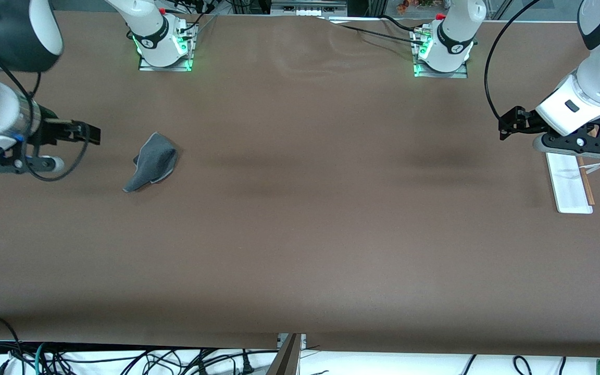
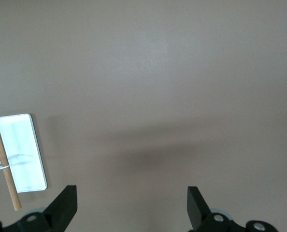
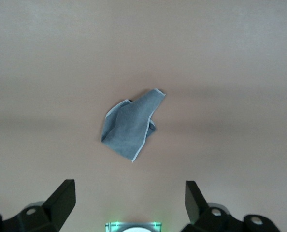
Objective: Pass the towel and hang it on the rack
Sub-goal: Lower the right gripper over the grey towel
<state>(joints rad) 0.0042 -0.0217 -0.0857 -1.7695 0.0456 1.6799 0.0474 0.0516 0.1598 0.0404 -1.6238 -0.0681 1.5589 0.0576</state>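
The towel (image 1: 151,161), dark grey with a paler trim, lies crumpled on the brown table toward the right arm's end. It also shows in the right wrist view (image 3: 130,126). My right gripper (image 1: 89,134) hangs open and empty over the table beside the towel, apart from it (image 3: 130,195). The rack (image 1: 571,182) has a white base plate and two thin wooden rods (image 1: 587,183); it lies at the left arm's end. My left gripper (image 1: 508,125) hangs open and empty over the table beside the rack (image 2: 21,152), with its fingers wide apart (image 2: 132,200).
The two arm bases (image 1: 164,41) (image 1: 443,47) stand along the table edge farthest from the front camera. Cables hang below the nearest table edge (image 1: 123,359). The brown table top (image 1: 305,208) stretches between towel and rack.
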